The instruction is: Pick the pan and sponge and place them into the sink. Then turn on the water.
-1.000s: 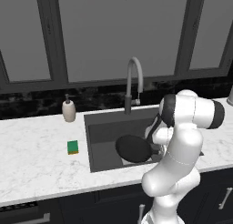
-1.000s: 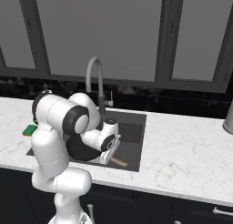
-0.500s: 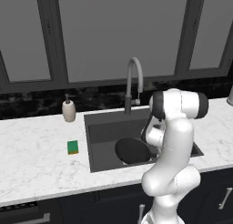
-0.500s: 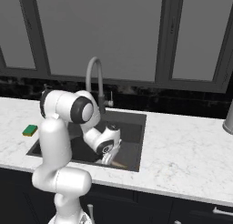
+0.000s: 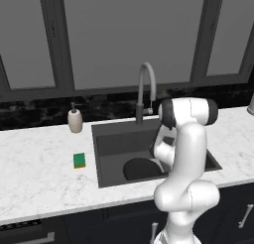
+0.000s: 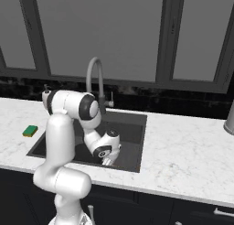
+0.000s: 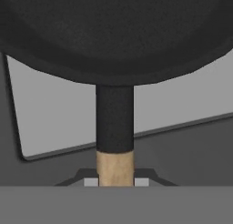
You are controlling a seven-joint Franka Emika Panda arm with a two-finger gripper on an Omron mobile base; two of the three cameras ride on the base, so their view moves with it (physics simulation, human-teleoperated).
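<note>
Spanning beneath dark windows (image 5: 129, 34), white marble counter (image 5: 39, 173)

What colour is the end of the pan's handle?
Light tan, like wood, on the round matte black pan; clearest in the hand view.

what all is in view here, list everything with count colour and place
pan: 1, matte black with a tan handle end, low inside the sink, held by its handle
sponge: 1, green, on the counter left of the sink
sink: 1, dark grey, set in the counter
faucet: 1, grey gooseneck, behind the sink, no stream showing
soap dispenser: 1, beige, on the counter at the back left of the sink
counter: 1, white marble
windows: dark-framed, grey, behind the counter
arm: 1, white, bent down into the sink
end effector: 1, shut on the pan's handle
</note>
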